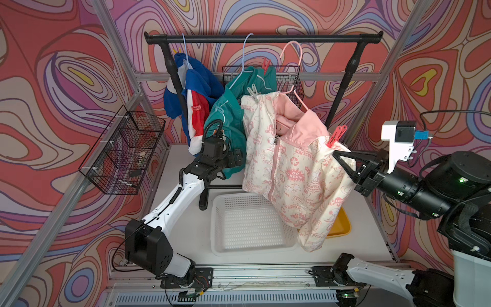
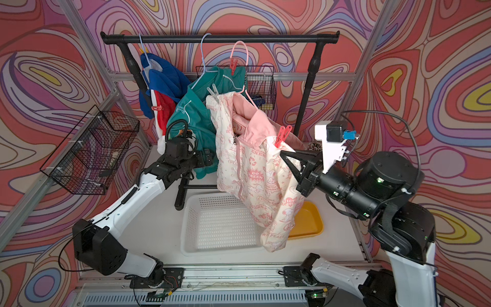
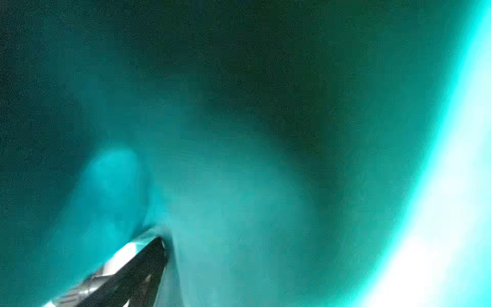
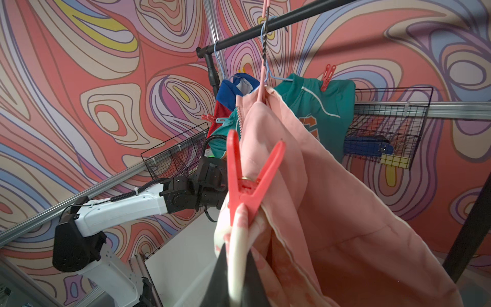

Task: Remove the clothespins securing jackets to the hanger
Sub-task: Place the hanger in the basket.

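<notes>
The white table [image 1: 190, 234] [image 2: 164, 234] carries a white perforated basket [image 1: 252, 251] [image 2: 220, 251] near its front middle, a yellow tray [image 1: 342, 226] [image 2: 310, 226] just beside the basket on the right, and the black rack foot [image 1: 203, 199] [image 2: 180, 199] at the basket's far-left corner.

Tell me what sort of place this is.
Probably a robot lab cell staged as a laundry corner, not a home: robot arms bolted to a rail, an aluminium frame with printed backdrop walls, and a rack of pinned jackets.
</notes>
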You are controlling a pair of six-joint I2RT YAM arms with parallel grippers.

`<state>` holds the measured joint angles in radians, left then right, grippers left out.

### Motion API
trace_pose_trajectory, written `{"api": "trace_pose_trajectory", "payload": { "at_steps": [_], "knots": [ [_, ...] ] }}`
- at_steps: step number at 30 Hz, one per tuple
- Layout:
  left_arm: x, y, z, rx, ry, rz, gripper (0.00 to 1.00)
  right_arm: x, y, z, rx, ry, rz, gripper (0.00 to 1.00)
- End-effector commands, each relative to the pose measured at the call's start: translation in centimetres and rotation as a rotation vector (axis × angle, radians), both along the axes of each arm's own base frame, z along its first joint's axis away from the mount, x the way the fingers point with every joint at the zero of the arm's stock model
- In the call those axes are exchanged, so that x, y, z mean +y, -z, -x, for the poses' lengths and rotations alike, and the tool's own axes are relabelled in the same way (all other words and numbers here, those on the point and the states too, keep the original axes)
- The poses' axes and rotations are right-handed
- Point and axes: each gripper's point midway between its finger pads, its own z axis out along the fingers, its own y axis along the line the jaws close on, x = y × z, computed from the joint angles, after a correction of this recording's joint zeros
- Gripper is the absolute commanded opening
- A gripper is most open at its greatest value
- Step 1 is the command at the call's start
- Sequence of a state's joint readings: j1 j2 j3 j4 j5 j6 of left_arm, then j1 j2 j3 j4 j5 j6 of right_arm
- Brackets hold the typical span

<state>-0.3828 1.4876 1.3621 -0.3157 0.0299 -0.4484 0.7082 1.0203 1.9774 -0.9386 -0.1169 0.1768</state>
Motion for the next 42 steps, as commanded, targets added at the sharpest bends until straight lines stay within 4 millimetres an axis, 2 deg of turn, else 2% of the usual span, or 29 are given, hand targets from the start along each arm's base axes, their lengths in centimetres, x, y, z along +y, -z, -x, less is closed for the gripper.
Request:
{"api": "trace_pose_trajectory", "payload": {
  "at_steps": [1, 5, 10, 13, 20, 26, 30, 32, 36, 42],
  "knots": [
    [0.0, -2.3, -1.2, -0.047, 0.004, 0.02, 1.0, -0.8, -5.5, 3.8, -0.182, -0.105, -0.126, 0.0],
    [1.1, -2.8, -1.9, -0.056, -0.021, 0.012, 1.0, -0.7, -5.8, 5.0, -0.198, -0.162, -0.131, 0.0],
    [4.0, -2.9, -2.9, -0.053, -0.085, 0.011, 1.0, -1.0, -5.9, 6.2, -0.208, -0.194, -0.126, 0.0],
    [5.1, -3.0, -3.3, -0.049, -0.1, 0.012, 1.0, -0.7, -5.8, 6.9, -0.216, -0.234, -0.118, 0.0],
    [7.1, -3.5, -2.9, -0.05, -0.167, -0.036, 1.0, -0.3, -5.4, 7.1, -0.222, -0.257, -0.098, 0.0],
    [6.0, -2.7, -0.7, -0.022, -0.096, -0.021, 1.0, 1.4, -3.9, 5.1, -0.2, -0.259, -0.069, 0.0],
    [3.4, -2.1, 1.9, -0.008, 0.007, -0.033, 1.0, 3.0, -3.7, 4.0, -0.203, -0.282, -0.057, 0.0],
    [2.8, -2.0, 3.3, 0.012, 0.013, -0.041, 1.0, 3.6, -3.6, 3.4, -0.207, -0.288, -0.055, 0.0],
    [3.4, -1.2, 6.2, 0.059, -0.029, -0.039, 1.0, 5.7, -2.7, 1.6, -0.19, -0.318, -0.047, 0.0],
    [4.9, -0.8, 8.9, 0.092, -0.071, -0.038, 1.0, 8.8, -1.8, -0.2, -0.178, -0.393, -0.064, 0.0]
  ]
}}
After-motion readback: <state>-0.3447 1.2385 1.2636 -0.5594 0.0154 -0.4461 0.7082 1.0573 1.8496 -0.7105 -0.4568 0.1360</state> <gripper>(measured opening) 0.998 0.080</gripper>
